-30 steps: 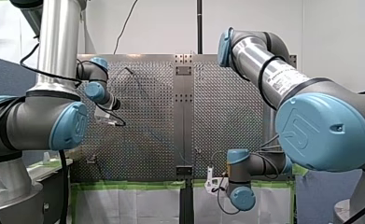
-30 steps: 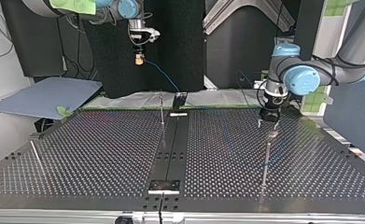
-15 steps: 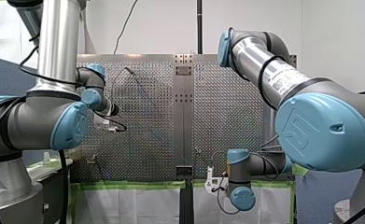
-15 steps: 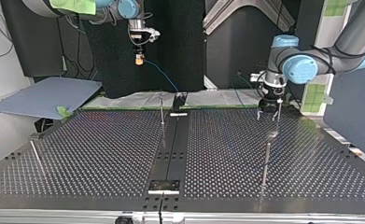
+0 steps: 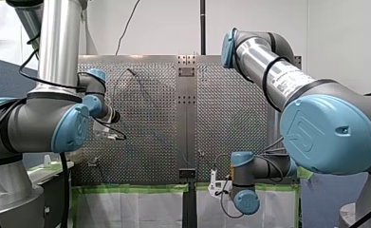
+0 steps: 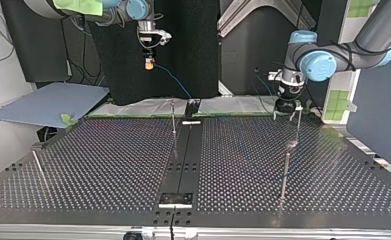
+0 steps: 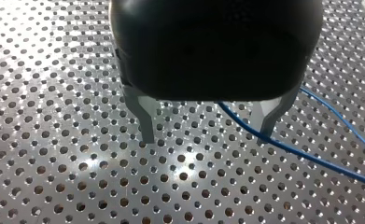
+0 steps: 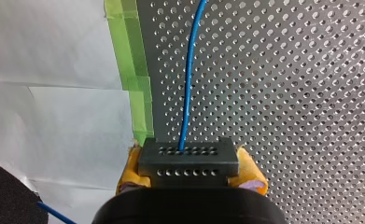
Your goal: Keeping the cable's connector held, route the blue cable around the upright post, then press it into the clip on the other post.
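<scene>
Perforated worktop [image 6: 108, 165] carries an upright post [image 6: 284, 172] nearest the top view. Beyond it, my left gripper [image 7: 207, 135] hangs with fingers spread, the blue cable [image 7: 311, 156] running beneath. Farthest back, my right gripper [image 8: 189, 167] clamps the connector [image 8: 188, 156].

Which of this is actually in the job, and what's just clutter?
Job: blue cable; connector, clamped in my right gripper; my left gripper, open by the cable; middle post; post nearer my left gripper.
Lying about: grey-blue sheet; green tape; white paper.
</scene>
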Available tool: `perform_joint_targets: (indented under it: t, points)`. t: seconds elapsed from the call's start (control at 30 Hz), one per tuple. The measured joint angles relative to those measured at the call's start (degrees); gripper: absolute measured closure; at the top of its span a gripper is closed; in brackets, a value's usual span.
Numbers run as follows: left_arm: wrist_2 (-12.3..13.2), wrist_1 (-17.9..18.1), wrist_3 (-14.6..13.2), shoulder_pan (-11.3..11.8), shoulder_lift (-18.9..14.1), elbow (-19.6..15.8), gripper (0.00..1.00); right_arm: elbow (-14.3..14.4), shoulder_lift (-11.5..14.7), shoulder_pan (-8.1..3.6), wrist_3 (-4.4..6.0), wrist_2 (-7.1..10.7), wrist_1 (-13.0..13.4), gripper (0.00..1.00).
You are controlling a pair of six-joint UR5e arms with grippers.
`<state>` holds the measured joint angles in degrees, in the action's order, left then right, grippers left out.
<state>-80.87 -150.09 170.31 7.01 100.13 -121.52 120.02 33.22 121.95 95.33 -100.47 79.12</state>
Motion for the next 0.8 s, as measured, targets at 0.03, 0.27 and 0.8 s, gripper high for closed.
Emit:
perform_joint_targets:
  t: [0.03,0.27,0.8]
  points:
    - [0.0,0.0,-0.3,0.0,-0.2,-0.3,0.0,0.0,0.0,0.0,0.0,0.0,0.0,1.0]
    - [0.7,-0.4,-1.0,-0.1,-3.4,-1.3,0.0,-0.1,0.0,0.0,0.03,0.0,0.0,1.0]
    - [4.4,-1.8,-0.6,-0.5,-9.2,-1.4,0.0,-0.1,0.0,0.0,-0.03,0.0,0.0,1.0]
